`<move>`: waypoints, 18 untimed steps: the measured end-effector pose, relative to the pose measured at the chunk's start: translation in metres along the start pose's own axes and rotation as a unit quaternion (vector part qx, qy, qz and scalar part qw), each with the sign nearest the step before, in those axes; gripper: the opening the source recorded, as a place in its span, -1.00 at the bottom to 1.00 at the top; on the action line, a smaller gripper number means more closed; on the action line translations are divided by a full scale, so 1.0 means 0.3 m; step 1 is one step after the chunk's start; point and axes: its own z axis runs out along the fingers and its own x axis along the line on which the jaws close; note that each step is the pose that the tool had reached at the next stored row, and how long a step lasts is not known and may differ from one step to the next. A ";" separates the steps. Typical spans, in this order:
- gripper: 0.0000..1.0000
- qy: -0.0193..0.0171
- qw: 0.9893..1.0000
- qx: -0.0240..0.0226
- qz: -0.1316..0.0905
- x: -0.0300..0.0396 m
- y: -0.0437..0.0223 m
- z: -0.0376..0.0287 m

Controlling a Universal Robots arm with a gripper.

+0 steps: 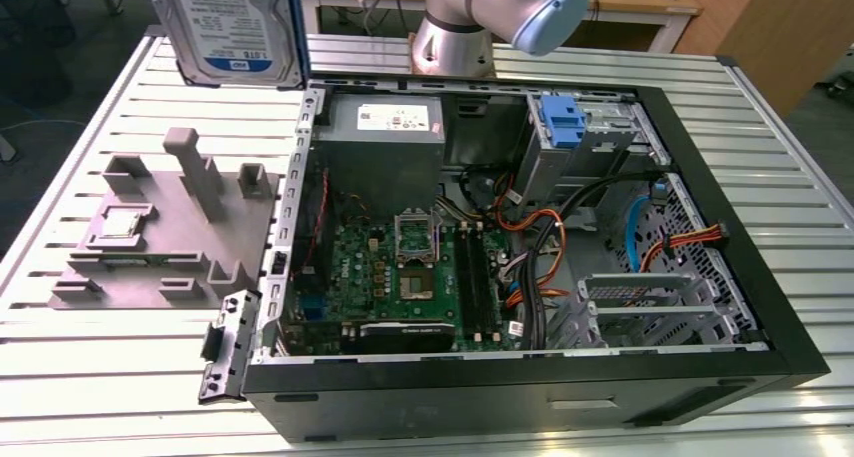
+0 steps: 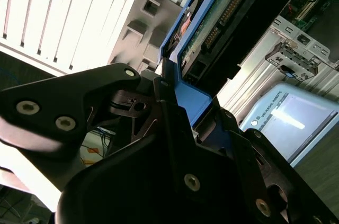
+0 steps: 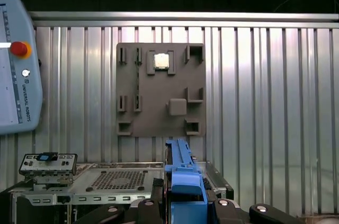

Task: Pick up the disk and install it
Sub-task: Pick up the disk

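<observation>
Disk [image 1: 227, 27] held upright, off the table [image 1: 80, 367], at the exterior view's upper left, label side to cam, just beside the far corner of the open PC case [image 1: 534, 397]. Gripper [image 2: 175, 102] is clamped on the disk's blue carrier edge in both wrist views. Below the disk: grey fixture block [image 1: 160, 227] w/ a CPU chip [image 3: 161, 61] seated in it. Inside the case: motherboard [image 1: 400, 277], PSU box [image 1: 387, 127], blue latch piece [image 1: 567, 127], and orange/black cables [image 1: 534, 247] crossing between board and drive cage [image 1: 654, 307]. Teach pendant [image 3: 16, 65] lies near the fixture.
</observation>
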 end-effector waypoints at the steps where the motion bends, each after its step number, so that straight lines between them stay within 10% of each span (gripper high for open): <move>1: -0.27 0.000 1.000 0.000 0.000 0.000 -0.005 0.000; 18: -0.27 0.000 1.000 0.000 0.000 0.001 -0.042 0.002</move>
